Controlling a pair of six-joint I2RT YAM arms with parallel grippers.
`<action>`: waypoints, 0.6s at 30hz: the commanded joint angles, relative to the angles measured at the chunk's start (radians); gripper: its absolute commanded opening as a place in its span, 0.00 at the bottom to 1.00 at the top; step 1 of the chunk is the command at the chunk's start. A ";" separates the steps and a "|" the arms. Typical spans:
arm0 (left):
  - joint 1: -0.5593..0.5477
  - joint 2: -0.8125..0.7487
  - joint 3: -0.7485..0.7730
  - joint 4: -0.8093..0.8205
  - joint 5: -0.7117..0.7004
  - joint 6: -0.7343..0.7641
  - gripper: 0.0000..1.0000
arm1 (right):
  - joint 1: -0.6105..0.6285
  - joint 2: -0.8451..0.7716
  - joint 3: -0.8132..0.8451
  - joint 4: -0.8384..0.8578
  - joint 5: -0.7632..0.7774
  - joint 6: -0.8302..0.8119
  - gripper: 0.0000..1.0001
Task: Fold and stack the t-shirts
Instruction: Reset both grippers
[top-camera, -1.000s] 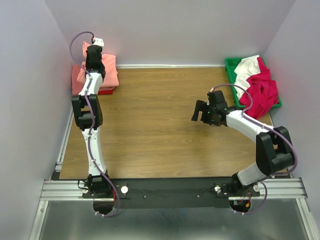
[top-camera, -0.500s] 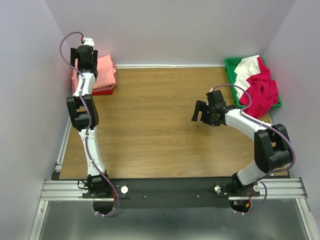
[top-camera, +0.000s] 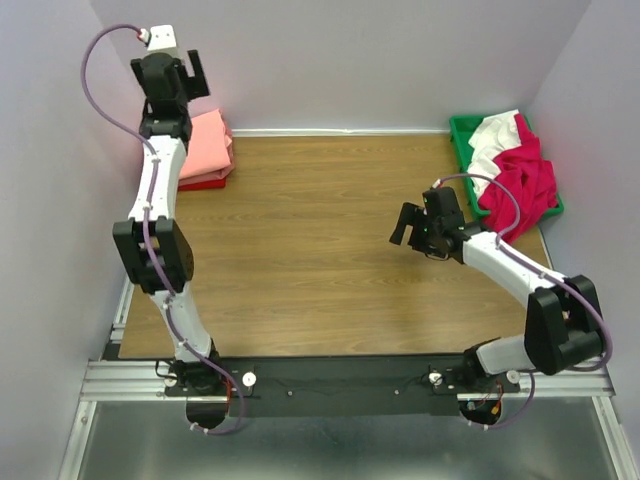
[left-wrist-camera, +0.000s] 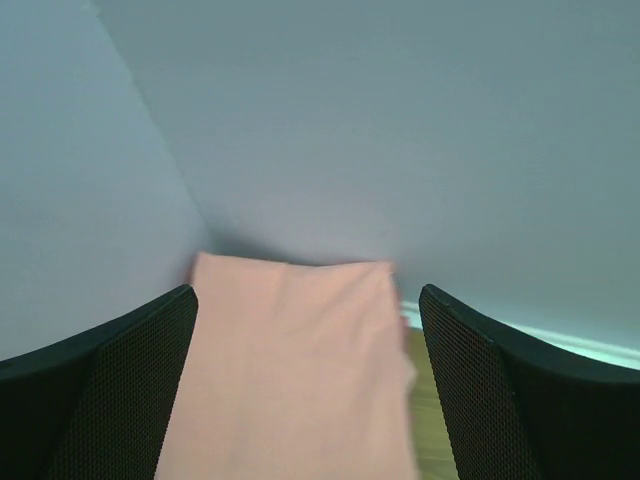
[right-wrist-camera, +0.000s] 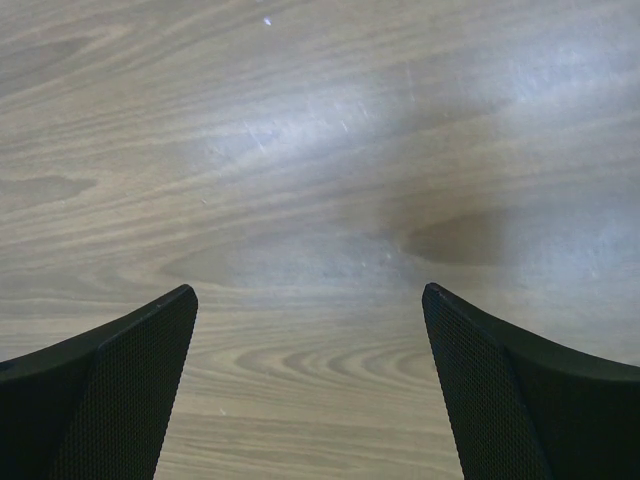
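Wood-grain surface (top-camera: 300, 250), enclosed by pale lilac walls (top-camera: 350, 60) on the far side and both flanks; both arm bases sat on a metal rail (top-camera: 350, 378) at the near edge. Pink stack (top-camera: 208, 140) of folded salmon shirts lay in the far-left corner, against the back wall, with a red cloth edge (top-camera: 208, 183) showing under its near side. Green bin (top-camera: 458, 135) stood in the far-right corner; a white shirt (top-camera: 495, 135) and a magenta shirt (top-camera: 525, 185) were heaped loosely in it, unfolded, the magenta one spilling over the rim. Left arm (top-camera: 160, 180) was stretched far and high, its wrist in front of the back wall above the stack. Left jaws were spread wide with nothing between them; in the left wrist view both fingers (left-wrist-camera: 120, 390) framed the top salmon shirt (left-wrist-camera: 290, 370), which lay below them and apart, its far edge meeting the wall corner. Right arm (top-camera: 500, 260) reached in from the right, wrist over the middle-right part of the surface, near the bin but not over it. Right jaws were also spread wide and held nothing; the right wrist view showed only bare wood grain between the fingers (right-wrist-camera: 110, 390), with a soft shadow on the boards. No cloth touched either pair of jaws.
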 joint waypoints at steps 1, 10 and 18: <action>-0.166 -0.165 -0.189 -0.047 0.017 -0.233 0.98 | -0.003 -0.110 -0.071 -0.018 0.028 0.040 1.00; -0.525 -0.596 -0.866 0.035 -0.237 -0.486 0.98 | -0.003 -0.320 -0.220 -0.018 0.113 0.098 1.00; -0.622 -0.822 -1.132 -0.062 -0.366 -0.659 0.98 | -0.003 -0.401 -0.262 -0.017 0.177 0.141 1.00</action>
